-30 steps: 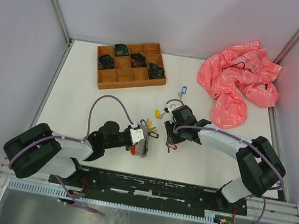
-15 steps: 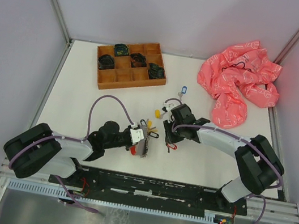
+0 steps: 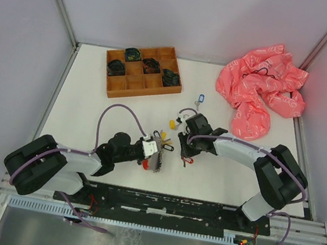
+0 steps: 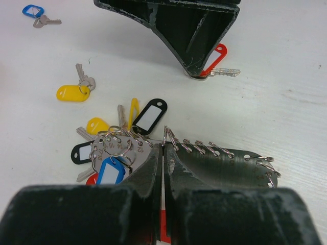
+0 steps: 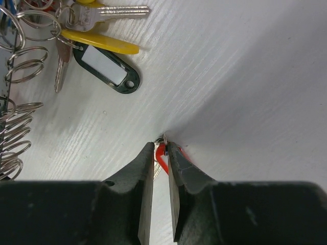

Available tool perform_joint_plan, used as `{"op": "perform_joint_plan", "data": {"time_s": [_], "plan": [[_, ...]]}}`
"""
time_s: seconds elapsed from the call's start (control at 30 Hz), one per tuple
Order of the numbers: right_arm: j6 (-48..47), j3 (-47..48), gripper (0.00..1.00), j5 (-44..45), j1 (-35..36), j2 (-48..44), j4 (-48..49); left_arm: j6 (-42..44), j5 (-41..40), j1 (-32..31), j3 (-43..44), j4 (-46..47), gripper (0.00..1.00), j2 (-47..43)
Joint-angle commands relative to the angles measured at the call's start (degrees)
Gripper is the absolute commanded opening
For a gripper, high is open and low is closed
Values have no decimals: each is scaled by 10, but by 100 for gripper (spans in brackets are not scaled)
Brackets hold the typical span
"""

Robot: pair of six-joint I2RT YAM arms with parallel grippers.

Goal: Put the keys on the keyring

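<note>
left fingers (image 4: 145, 166): pressed together, pinching keyring (image 4: 165, 135)
key bunch (image 4: 115, 153): touching left fingers
right fingers (image 5: 144, 168): on counter (image 5: 245, 76), flanking red-tagged key (image 5: 161, 153); can't tell if gripped

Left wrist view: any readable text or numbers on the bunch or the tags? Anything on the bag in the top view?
"12", as far as it reads: stamped on a metal disc in the bunch; the digits beside it are too blurred.
Black tag: blank white insert, no text.
Pink bag: white print, too small to read.
</note>
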Motion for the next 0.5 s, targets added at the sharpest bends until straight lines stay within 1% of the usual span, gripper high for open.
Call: {"op": "perform_joint_plan", "data": {"time_s": [0.0,0.23,0.47], "plan": [[0,26,24,-4,-2,11,5,-6,2,4,20,18,3,-5],[0,33,22,-2,-1,10,-5,-7,4,4,22,18,3,-1],[-4,41,17,5,-2,12,-23,-6,4,4,22,17,3,-1]]}}
